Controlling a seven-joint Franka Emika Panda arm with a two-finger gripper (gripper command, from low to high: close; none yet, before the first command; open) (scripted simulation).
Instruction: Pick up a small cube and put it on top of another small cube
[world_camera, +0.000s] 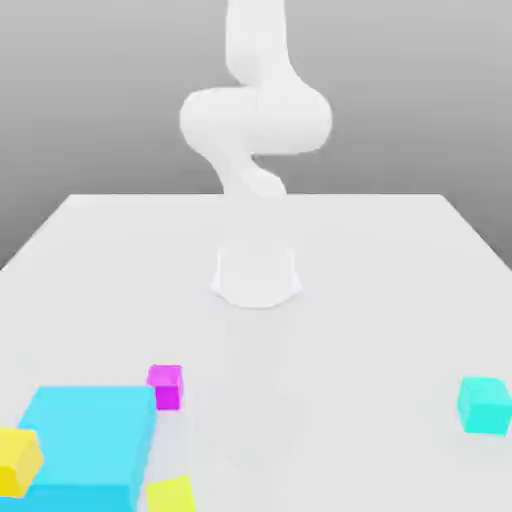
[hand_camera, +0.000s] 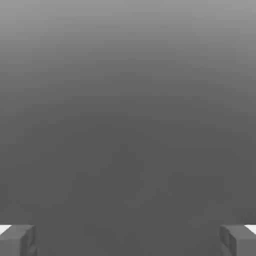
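1. The small cube (world_camera: 171, 494), a plain lime-yellow one, rests on the white table (world_camera: 380, 290) at the near edge of the exterior view, partly cut by the frame, well below and forward of the arm (world_camera: 255, 120).
2. It sits just beside the big cyan block (world_camera: 85, 445), at that block's lower corner on the exterior view's right; whether the two touch cannot be told.
3. A warmer golden-yellow cube (world_camera: 17, 461) lies at the cyan block's other side, on the exterior view's left, overlapping the block's edge in the picture and looking slightly turned.
4. A magenta cube (world_camera: 165, 386) stands at the block's far corner, closer to the arm's base (world_camera: 257, 276) than the lime-yellow cube is.
5. A small cyan cube (world_camera: 486, 405) stands alone, well apart from the others, toward the exterior view's right.
6. The gripper (hand_camera: 128, 240) is released: in the hand view its two fingertips (hand_camera: 17, 240) stand far apart at the opposite corners, with nothing between them, only plain grey background.
7. The gripper grasps nothing and is well apart from every cube.
8. In the exterior view the white arm rises from its round base at the middle of the table and bends high above it, with all the cubes lying on the near side of the base.
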